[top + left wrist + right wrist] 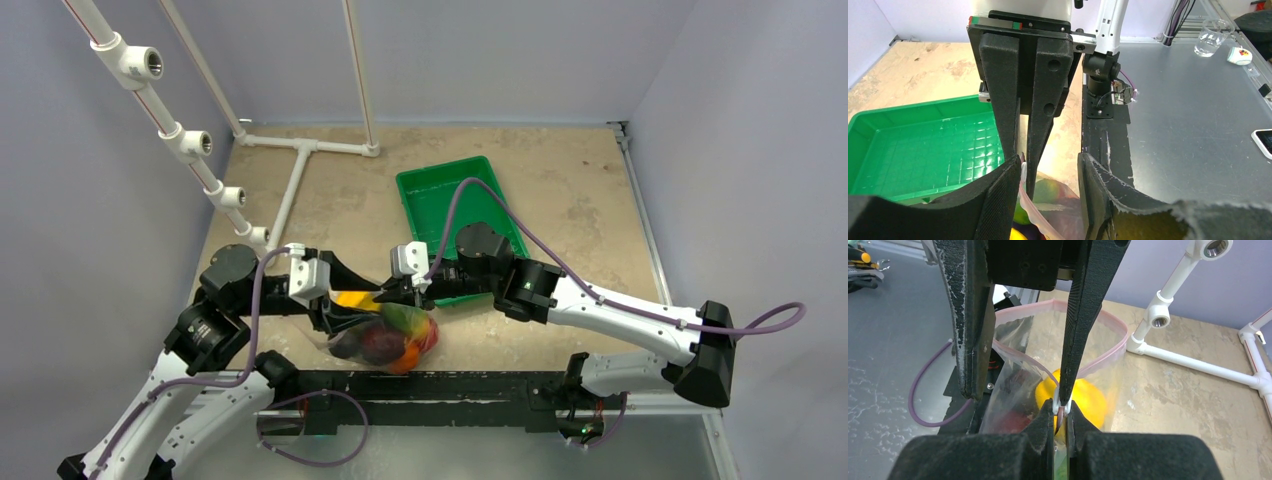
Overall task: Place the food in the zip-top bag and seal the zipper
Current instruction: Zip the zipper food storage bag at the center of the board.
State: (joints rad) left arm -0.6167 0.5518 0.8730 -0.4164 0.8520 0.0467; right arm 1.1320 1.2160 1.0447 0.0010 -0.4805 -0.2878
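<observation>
The clear zip-top bag (385, 335) lies at the near table edge and holds several food pieces. A yellow pepper (1083, 395) and a dark red piece (1013, 422) show through it. Its mouth stands open as a loop, edged by the pink zipper (1108, 322). My right gripper (1061, 412) is shut on the zipper's white slider at the mouth's near end; in the top view the gripper (392, 294) is over the bag's top. My left gripper (1049, 165) is open and straddles one side of the mouth, the pink strip against its left finger (993, 200).
The green tray (430, 190) sits just behind the bag, also in the left wrist view (923, 150). A white pipe frame (300, 150) stands at the back left. A clear cup (1210, 35) stands on the metal bench (1198, 125).
</observation>
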